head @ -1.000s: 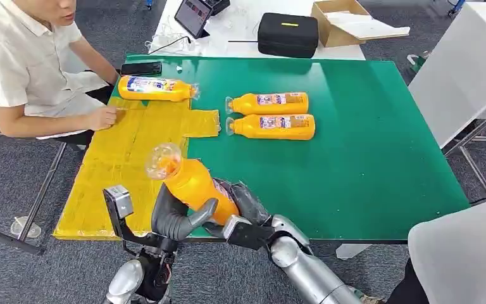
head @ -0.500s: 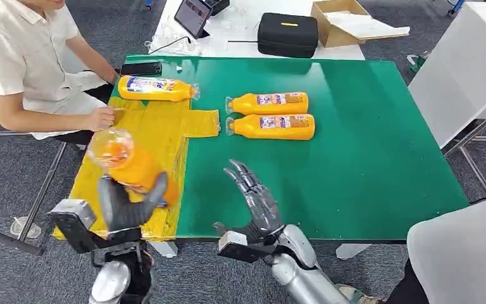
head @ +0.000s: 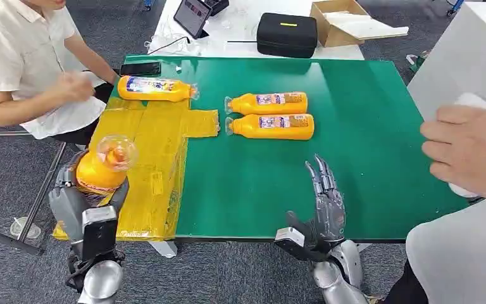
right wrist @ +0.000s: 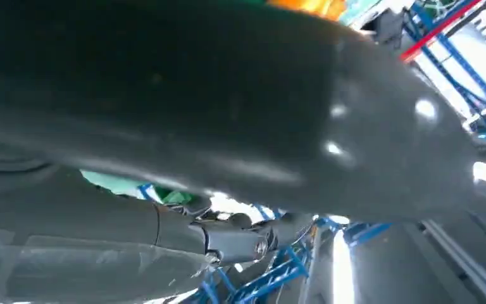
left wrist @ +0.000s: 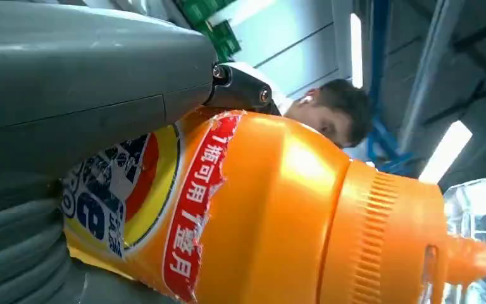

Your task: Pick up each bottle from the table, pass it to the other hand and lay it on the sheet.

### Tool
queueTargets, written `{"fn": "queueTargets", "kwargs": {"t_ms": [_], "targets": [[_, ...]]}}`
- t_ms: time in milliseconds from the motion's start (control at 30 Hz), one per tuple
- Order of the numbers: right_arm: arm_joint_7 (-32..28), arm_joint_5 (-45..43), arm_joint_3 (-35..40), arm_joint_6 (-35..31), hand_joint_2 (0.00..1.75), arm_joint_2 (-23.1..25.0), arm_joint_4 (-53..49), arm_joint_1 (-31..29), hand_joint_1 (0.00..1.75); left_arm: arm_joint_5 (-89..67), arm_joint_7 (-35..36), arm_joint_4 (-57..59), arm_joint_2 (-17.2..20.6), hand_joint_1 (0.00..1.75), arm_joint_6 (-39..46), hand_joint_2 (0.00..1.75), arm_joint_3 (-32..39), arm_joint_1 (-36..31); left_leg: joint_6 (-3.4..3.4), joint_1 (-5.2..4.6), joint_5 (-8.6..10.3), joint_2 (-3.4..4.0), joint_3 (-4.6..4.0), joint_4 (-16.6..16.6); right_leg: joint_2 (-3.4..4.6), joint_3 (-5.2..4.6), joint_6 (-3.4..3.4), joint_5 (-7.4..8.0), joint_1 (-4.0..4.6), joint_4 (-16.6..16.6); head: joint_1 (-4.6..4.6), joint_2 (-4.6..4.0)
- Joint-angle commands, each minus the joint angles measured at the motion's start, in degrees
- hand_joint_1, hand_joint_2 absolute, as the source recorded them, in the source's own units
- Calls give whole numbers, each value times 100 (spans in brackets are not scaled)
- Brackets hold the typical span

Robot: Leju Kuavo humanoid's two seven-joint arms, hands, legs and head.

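At seven o'clock on the counter [head: 367, 145], off its near-left corner, the left hand [head: 79, 199] grips an orange bottle [head: 101, 168] around its labelled body, the clear cap tipped up toward the camera. Its plastic looks stiff and smooth, likely full and fairly heavy, so I judge the wide label band the safest place to grip; the ribbed neck and clear cap seem too narrow and slick. Over the near edge at five o'clock, the right hand [head: 323, 206] hangs released, fingers straight and spread, holding nothing.

One bottle [head: 156, 88] already lies at eleven o'clock at the far end of the yellow sheet [head: 149, 158]; two more bottles [head: 271, 114] lie side by side at twelve o'clock on the green top. Most of the sheet looks free, though its left margin follows the counter's edge, so a round bottle could roll off. One person sits at ten o'clock; another person's hand [head: 468, 152] reaches in at three o'clock.
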Motion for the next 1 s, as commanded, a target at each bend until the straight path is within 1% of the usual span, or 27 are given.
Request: {"fn": "queueTargets", "kwargs": {"t_ms": [33, 67, 100, 133, 200, 233, 367, 400, 433, 467, 500, 600, 633, 700, 767, 800, 833, 867, 900, 967, 1000], "targets": [[-62, -317, 356, -11, 0, -8, 573, -361, 0, -733, 1245, 2800, 680, 175, -801, 175, -770, -1304, 0, -5, 10, -8, 29, -18, -15, 30, -11, 0, -2, -10, -2, 0], [-74, -311, 353, -11, 0, 14, 595, -382, 0, -726, 1257, 2907, 674, 175, -829, 175, -776, -1368, 1, -3, 9, -4, 35, -18, -13, 36, -15, 1, 2, -12, 0, 0], [-107, -328, 400, -11, 0, 30, 674, -435, 0, -826, 1404, 3243, 710, 175, -1021, 175, -886, -1545, 0, -3, 9, -6, 24, -13, -12, 25, -10, 1, -1, -7, 0, 0], [-116, -325, 392, -11, 0, 60, 718, -475, 0, -813, 1382, 3459, 700, 175, -994, 175, -881, -1655, 2, -3, 10, -4, 30, -15, -12, 32, -13, 1, 1, -9, 0, 0], [-122, -334, 424, -11, 0, 53, 747, -490, 0, -837, 1388, 3550, 707, 175, -1001, 175, -897, -1694, 1, 0, 8, 5, 18, -10, 1, 19, -17, 11, 1, -7, 0, 0], [-122, -334, 424, -11, 0, 53, 747, -490, 0, -837, 1388, 3550, 707, 175, -1001, 175, -897, -1694, 2, 0, 6, 8, 28, -11, 1, 26, -22, 9, 2, -8, 0, 0], [-152, -384, 578, -11, 0, 97, 882, -548, 0, -1103, 1698, 4385, 763, 175, -1537, 175, -1116, -2076, -1, 0, 8, 2, 16, -7, -4, 16, -19, 8, 2, -3, 0, 0], [-157, -398, 594, -11, 0, 103, 922, -550, 0, -1126, 1734, 4527, 747, 166, -1518, 175, -1110, -2127, 0, -1, 3, 5, 39, -12, -7, 36, -29, 2, 3, -4, -2, 0], [-159, -373, 617, -11, 0, 92, 977, -553, 0, -1231, 1807, 4699, 744, 173, -1548, 175, -1162, -2195, -1, 0, 6, 2, 30, -11, -6, 30, -25, 5, 4, -5, 0, 0], [-159, -373, 617, -11, 0, 92, 977, -553, 0, -1231, 1807, 4699, 744, 169, -1548, 175, -1162, -2195, -1, 0, 6, 5, 27, -11, 0, 27, -23, 7, 3, -6, -4, 0], [-177, -389, 609, -11, 0, 89, 1029, -561, 0, -1322, 1836, 4818, 751, 157, -1556, 175, -1217, -2237, -2, 0, 7, 9, 20, -8, 5, 19, -20, 10, 2, -4, -2, 0], [-205, -405, 595, -11, 0, 85, 1049, -565, 0, -1326, 1834, 4877, 741, 157, -1528, 175, -1212, -2256, -2, -1, 9, 7, 15, -7, 4, 14, -18, 11, 1, -2, -4, 0], [-205, -405, 595, -11, 0, 85, 1049, -565, 0, -1326, 1834, 4877, 741, 157, -1528, 175, -1212, -2256, -1, 1, 7, 17, 28, -9, 9, 25, -24, 11, 4, -5, -2, 0], [-205, -405, 595, -11, 0, 85, 1049, -565, 0, -1326, 1834, 4877, 741, 157, -1528, 175, -1212, -2256, -4, 1, 9, 15, 19, -6, 11, 17, -20, 12, 2, -1, -2, 2], [-219, -435, 580, -11, 0, 88, 1076, -584, 0, -1382, 1849, 4972, 748, 101, -1702, 175, -1268, -2306, -4, 1, 9, 20, 27, -7, 14, 22, -23, 13, 3, -2, -2, 0], [-219, -448, 583, -11, 0, 89, 1094, -598, 0, -1393, 1848, 5030, 754, 59, -1813, 175, -1291, -2328, -5, 0, 10, 14, 24, -6, 10, 20, -21, 13, 1, 0, -4, 0], [-219, -455, 597, -11, 0, 84, 1125, -622, 0, -1471, 1874, 5116, 774, 51, -1966, 175, -1372, -2377, -4, 0, 9, 21, 34, -9, 13, 28, -25, 13, 3, -2, -2, 0], [-219, -465, 615, -11, 0, 81, 1151, -641, 0, -1525, 1878, 5173, 788, 28, -2076, 175, -1434, -2406, -5, 0, 11, 19, 33, -8, 13, 26, -24, 13, 2, -1, -4, 2], [-219, -472, 644, -11, 0, 76, 1179, -666, 0, -1528, 1877, 5217, 795, 14, -2176, 175, -1451, -2425, -5, -1, 14, 15, 30, -7, 10, 26, -21, 13, 1, 1, -2, 0], [-219, -484, 669, -11, 0, 86, 1221, -695, 0, -1502, 1876, 5296, 806, 0, -2358, 175, -1466, -2454, -3, 1, 15, 19, 33, -7, 14, 29, -23, 14, 3, 0, -2, 0], [-219, -512, 696, -11, 0, 81, 1246, -713, 0, -1517, 1878, 5347, 818, 0, -2539, 175, -1515, -2484, -4, 1, 16, 16, 30, -6, 12, 28, -20, 14, 2, 2, -2, 0]]}}
